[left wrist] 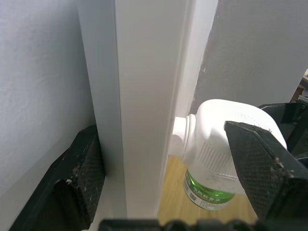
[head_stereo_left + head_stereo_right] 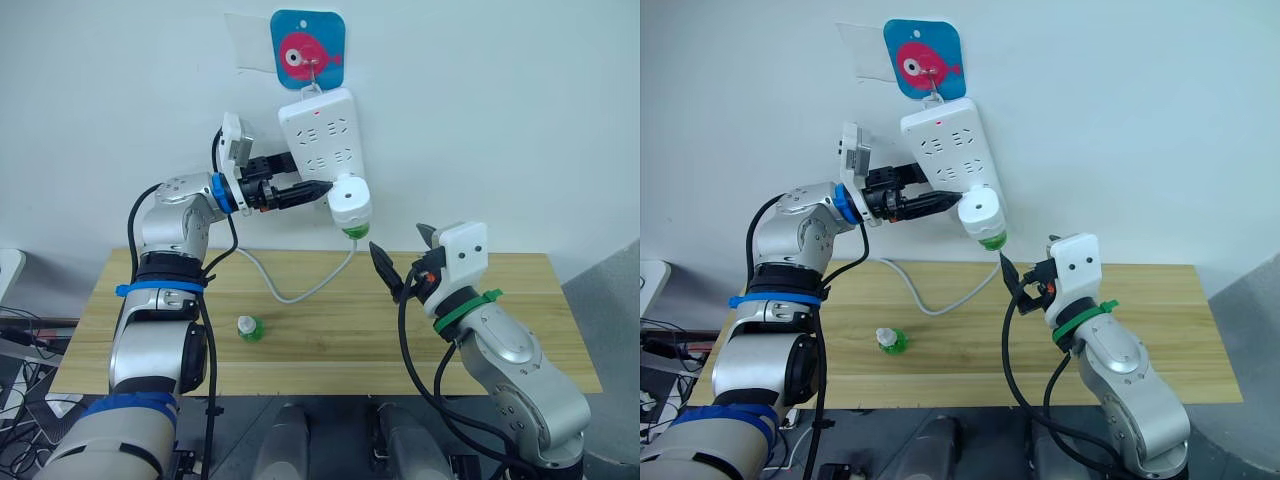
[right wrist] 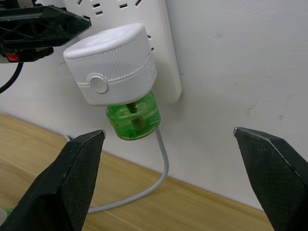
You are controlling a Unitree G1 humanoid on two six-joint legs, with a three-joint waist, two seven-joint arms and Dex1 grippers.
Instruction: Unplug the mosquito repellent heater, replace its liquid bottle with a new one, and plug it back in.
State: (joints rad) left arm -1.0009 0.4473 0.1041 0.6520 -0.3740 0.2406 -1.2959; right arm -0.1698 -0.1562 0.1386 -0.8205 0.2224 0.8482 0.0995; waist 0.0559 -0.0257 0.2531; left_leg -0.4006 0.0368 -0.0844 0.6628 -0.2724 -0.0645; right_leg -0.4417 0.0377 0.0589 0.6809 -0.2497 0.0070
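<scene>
Wall-hung power strip (image 2: 318, 130) carries heater (image 3: 108, 64), seemingly between left hand (image 1: 173, 183) fingers.

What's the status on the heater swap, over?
Left gripper open, straddling power strip. Right gripper open below. Heater plugged in, green bottle attached. Nothing blocking.

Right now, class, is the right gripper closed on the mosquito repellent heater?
No: the right gripper is wide open below the mosquito repellent heater, which sits plugged into the power strip.
</scene>
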